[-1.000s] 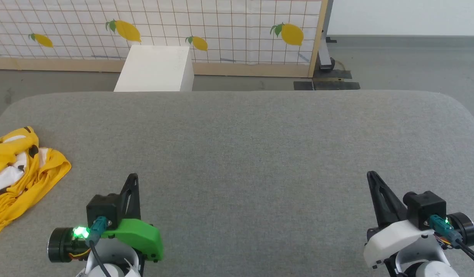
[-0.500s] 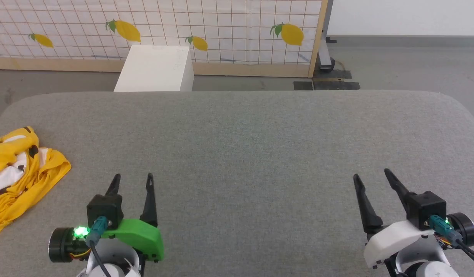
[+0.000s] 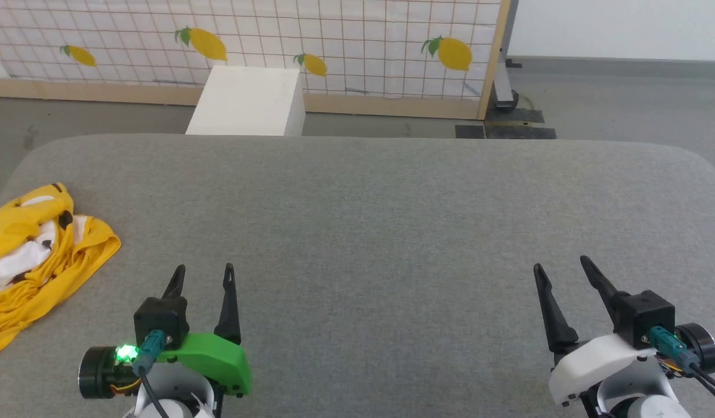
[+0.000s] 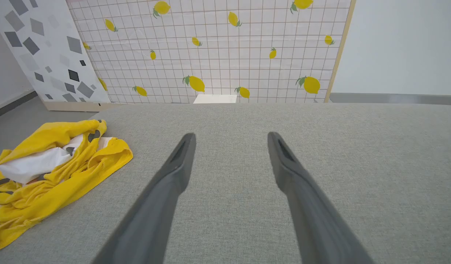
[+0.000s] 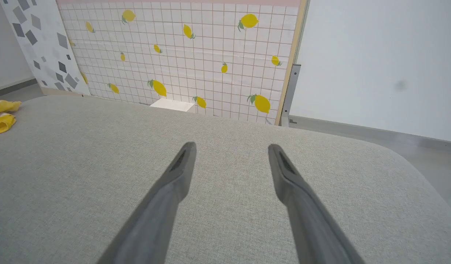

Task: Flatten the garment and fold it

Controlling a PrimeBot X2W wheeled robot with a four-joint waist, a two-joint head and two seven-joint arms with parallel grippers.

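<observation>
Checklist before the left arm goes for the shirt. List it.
1. Left tool open and empty: ok.
2. Right tool open and empty: ok.
3. Shirt flat: not ok, it lies crumpled at the table's left end.
4. Table bare between left tool and shirt: ok.
5. Whole shirt in sight: not ok, the head view's left edge cuts it off.
6. Shirt hanging over the table edge: cannot tell.

Wide room on the grey cushion (image 3: 392, 203).
Open cloth runs forward from my left gripper (image 3: 205, 268) and right gripper (image 3: 560, 264); the garment (image 3: 38, 244) heaps at the left edge, well apart; a white box (image 3: 247, 101) stands beyond.
</observation>
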